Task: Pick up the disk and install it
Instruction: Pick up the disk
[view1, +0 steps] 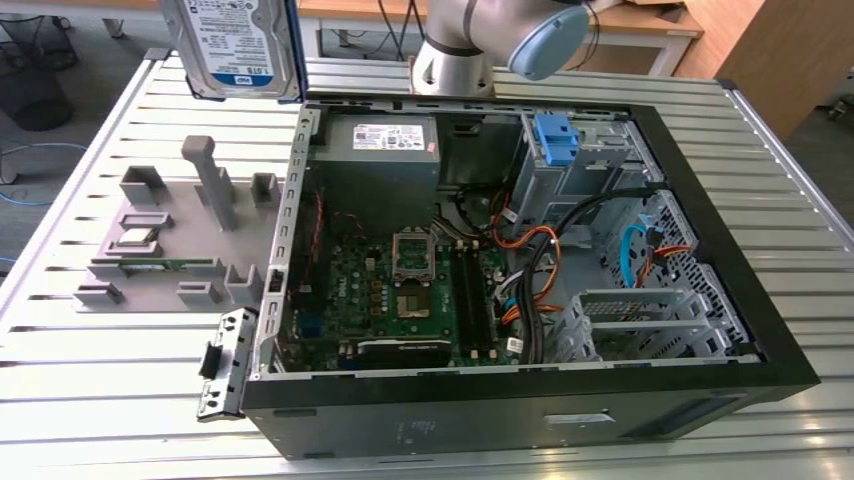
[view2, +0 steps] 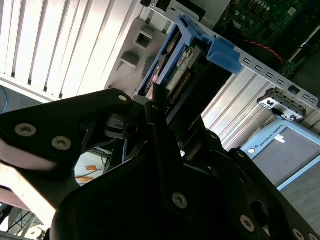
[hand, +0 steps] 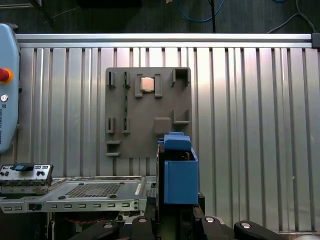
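The disk (view1: 238, 45), silver with a white-and-blue label and blue rails, hangs upright in the air at the far side of the exterior view's left, just off the far left corner of the open computer case (view1: 534, 410). In the second wrist view I see the gripper (view2: 162, 102) clamped on the disk's edge. A grey parts holder (view1: 187, 240) lies on the ribbed metal table (view1: 107, 400) nearer than the disk.

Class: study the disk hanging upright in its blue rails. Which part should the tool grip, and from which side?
Grip the disk by its upper end, coming straight down from above, where the tool holds it now. It hangs upright, a thin flat slab, so clamping across its broad faces looks steadiest.
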